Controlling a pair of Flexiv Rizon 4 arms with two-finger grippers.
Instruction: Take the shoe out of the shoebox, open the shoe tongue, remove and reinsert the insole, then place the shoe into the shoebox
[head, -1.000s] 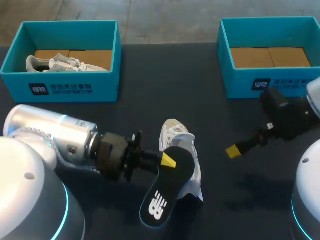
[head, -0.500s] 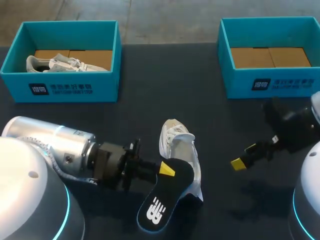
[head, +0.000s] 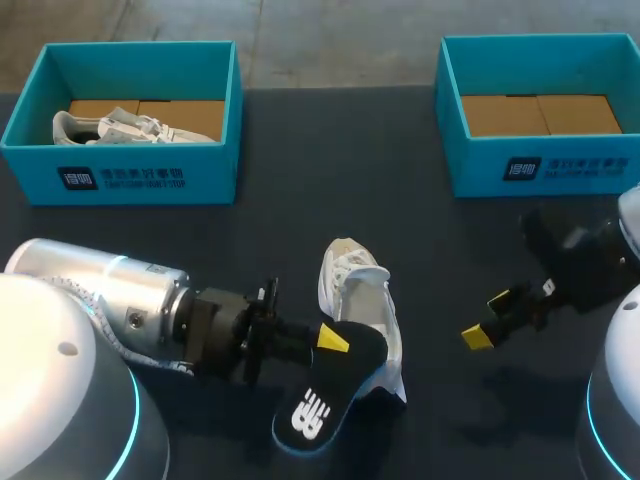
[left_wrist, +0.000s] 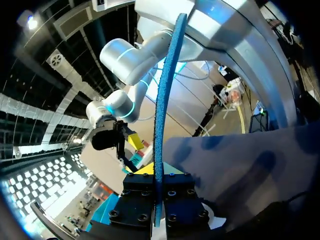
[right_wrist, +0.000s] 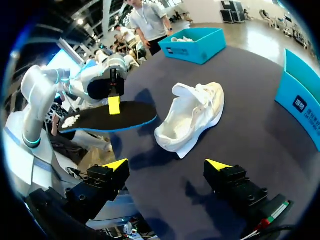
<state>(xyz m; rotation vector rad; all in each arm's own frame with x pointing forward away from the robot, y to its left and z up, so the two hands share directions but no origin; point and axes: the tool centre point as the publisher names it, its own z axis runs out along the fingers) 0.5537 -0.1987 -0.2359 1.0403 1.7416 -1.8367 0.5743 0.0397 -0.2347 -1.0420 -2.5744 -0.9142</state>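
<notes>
**Between the left fingers: insole out, shoe waiting alongside**

Just beyond your left gripper (head: 335, 340), the white shoe (head: 360, 310) lies on the dark table (head: 300, 200) with its mouth open. It sits close beside the yellow fingertips. That gripper is clamped on the black insole (head: 318, 405). Its 2 fingers nip the thin sheet from both faces, and the left wrist view shows only its blue edge (left_wrist: 162, 100) rising from between them. The insole hangs level and clear of the table, partly over the shoe. That grip likely leaves its ends free for feeding back in.

Your right gripper (head: 478, 335) stands spread wide and holds nothing. It is well apart from the shoe, which lies ahead of its fingers in its own view (right_wrist: 192, 117). That seems a sensible place to wait, ready to steady the shoe.

Farther out are 2 teal boxes. The left shoebox (head: 120, 175) beyond the left gripper holds another white shoe (head: 110, 127). The right shoebox (head: 540, 165) beyond the right gripper shows only its cardboard floor.
</notes>
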